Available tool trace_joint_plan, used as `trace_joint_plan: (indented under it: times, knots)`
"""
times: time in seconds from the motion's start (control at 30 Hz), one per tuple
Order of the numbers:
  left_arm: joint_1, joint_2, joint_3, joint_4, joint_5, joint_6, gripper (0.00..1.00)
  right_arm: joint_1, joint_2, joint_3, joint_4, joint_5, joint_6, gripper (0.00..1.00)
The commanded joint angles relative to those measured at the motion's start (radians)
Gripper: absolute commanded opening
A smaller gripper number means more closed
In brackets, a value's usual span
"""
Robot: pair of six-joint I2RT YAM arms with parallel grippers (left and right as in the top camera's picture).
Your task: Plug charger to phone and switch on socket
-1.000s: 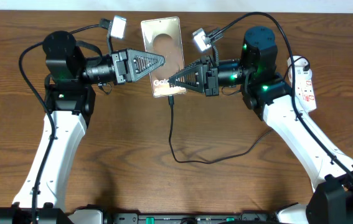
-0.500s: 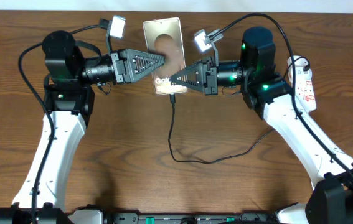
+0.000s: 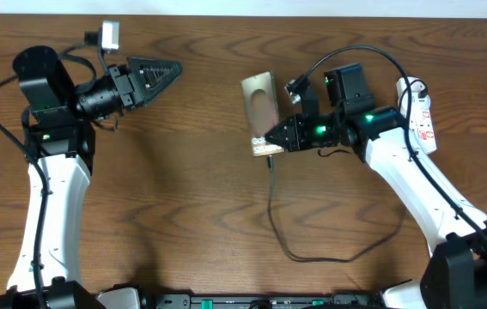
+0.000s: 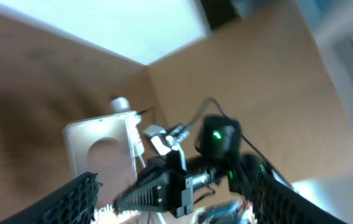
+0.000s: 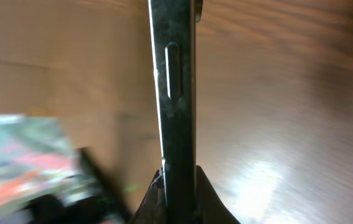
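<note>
The phone [image 3: 260, 105] is tilted up off the table, gripped near its lower end by my right gripper [image 3: 266, 142], which is shut on it. In the right wrist view the phone [image 5: 177, 93] stands edge-on between the two fingers [image 5: 207, 193]. The charger [image 3: 288, 240] is a thin black cable that meets the phone's lower edge and loops down and off to the right. The white socket [image 3: 422, 116] lies at the far right beside the right arm. My left gripper [image 3: 173, 67] is open at the upper left, far from the phone, with nothing in it. In the left wrist view the phone [image 4: 98, 146] is seen from afar.
The right arm's white link [image 3: 415, 189] runs from the lower right toward the phone. The left arm [image 3: 50, 197] stands along the left side. The table's far edge [image 3: 243, 15] runs along the top of the overhead view.
My left gripper has opened, let go of the phone and pulled back to the upper left. The right gripper has carried the phone to the right and tilted it, and the cable followed.
</note>
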Motion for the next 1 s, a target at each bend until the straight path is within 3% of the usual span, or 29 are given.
trace_joint_plan:
  times: [0.0, 0.2, 0.3, 0.57, 0.6, 0.97]
  knots:
    - [0.010, -0.004, 0.012, -0.196, -0.224, 0.155, 0.77, 0.019, 0.035, -0.006, -0.003, 0.163, -0.088, 0.01]
    - [-0.016, 0.024, 0.012, -0.596, -0.696, 0.288, 0.77, 0.019, 0.171, -0.008, 0.005, 0.136, -0.088, 0.01]
    - [-0.020, 0.028, 0.012, -0.665, -0.790, 0.304, 0.78, 0.019, 0.237, -0.008, 0.031, 0.091, -0.088, 0.01]
    - [-0.019, 0.028, 0.012, -0.696, -0.838, 0.304, 0.79, 0.018, 0.356, -0.008, 0.080, 0.039, -0.060, 0.01]
    - [-0.019, 0.028, 0.012, -0.696, -0.838, 0.304, 0.98, 0.018, 0.369, -0.008, 0.081, 0.039, -0.060, 0.01]
    - [-0.019, 0.028, 0.012, -0.696, -0.838, 0.304, 0.98, 0.018, 0.433, -0.008, 0.088, 0.121, -0.061, 0.04]
